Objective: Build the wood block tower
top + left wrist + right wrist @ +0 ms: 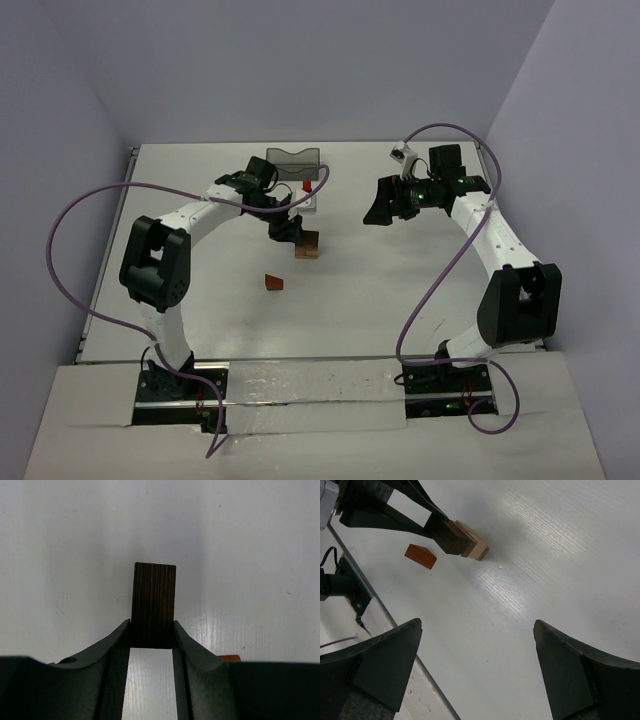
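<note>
Left hand is clamped on a dark brown block: its two fingers press the block's sides, and most of the block sticks out past the fingertips. Just beyond this hand's tips, the held block sits right beside the light tan blocks. The right wrist view shows the two close together, but I cannot tell whether they touch. A reddish-brown wedge lies alone on the white worktop, back from the left hand toward its arm's base and near the tan blocks. A dark translucent bin stands on the far side of the left hand. Right hand hangs above the worktop with its fingers spread wide and nothing between them, well apart from the blocks.
</note>
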You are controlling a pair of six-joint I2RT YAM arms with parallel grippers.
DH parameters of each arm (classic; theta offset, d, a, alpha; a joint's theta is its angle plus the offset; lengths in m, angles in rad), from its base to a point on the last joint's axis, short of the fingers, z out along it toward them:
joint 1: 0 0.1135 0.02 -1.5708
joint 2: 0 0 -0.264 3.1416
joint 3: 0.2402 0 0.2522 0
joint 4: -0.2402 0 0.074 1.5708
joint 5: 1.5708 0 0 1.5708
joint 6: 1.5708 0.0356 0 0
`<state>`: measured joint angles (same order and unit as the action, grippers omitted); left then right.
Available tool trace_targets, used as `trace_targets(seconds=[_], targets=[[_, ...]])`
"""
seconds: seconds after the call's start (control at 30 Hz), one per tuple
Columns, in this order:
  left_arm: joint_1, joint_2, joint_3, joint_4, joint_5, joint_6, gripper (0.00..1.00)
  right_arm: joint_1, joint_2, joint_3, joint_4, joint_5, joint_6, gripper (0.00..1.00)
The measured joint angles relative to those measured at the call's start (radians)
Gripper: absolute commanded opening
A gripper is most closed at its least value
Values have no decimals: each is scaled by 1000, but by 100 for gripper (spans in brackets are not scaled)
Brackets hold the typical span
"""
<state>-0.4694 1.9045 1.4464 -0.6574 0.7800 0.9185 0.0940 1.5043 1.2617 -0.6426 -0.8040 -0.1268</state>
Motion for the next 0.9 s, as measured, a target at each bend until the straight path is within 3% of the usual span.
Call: trace_targets(seconds=[0.9], targets=[[0, 8, 0, 19, -17, -1, 28, 0, 0, 0, 0, 0, 0, 100]])
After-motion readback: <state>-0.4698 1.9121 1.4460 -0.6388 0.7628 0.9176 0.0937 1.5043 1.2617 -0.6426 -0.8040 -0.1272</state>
